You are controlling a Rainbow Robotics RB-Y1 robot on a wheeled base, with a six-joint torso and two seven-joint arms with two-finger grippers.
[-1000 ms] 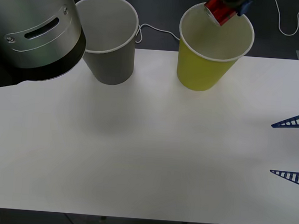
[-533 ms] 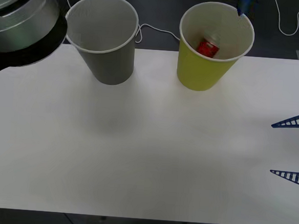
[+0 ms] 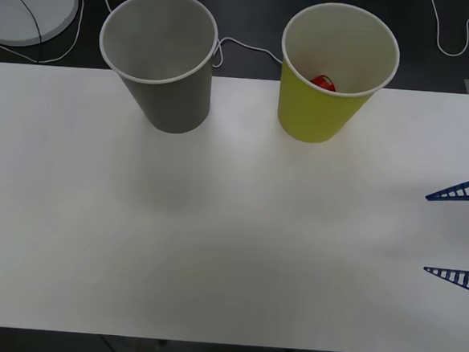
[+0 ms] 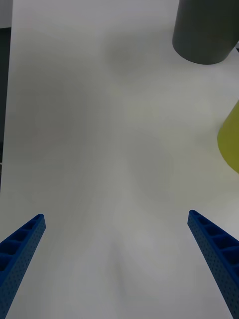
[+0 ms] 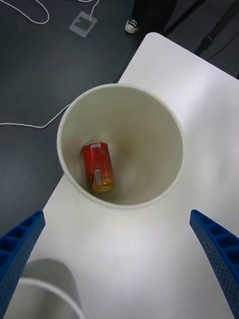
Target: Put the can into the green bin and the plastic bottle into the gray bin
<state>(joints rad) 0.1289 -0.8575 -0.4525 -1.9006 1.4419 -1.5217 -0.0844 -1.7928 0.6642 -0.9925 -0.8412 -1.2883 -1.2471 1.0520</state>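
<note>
The can [image 5: 97,167] lies on its side at the bottom of the green bin [image 3: 313,117], against the wall. The left gripper [image 5: 117,259] has drawn back from over that bin, fingers spread wide and empty. The right gripper [image 3: 458,234] sits at the table's [image 3: 214,239] right edge — also released, holding nothing. The gray bin [image 3: 171,99] stands upright beside the green one, the 2 apart.

text: none legible | can [image 5: 98,167]: pale label patch, perhaps print, too small to read
</note>
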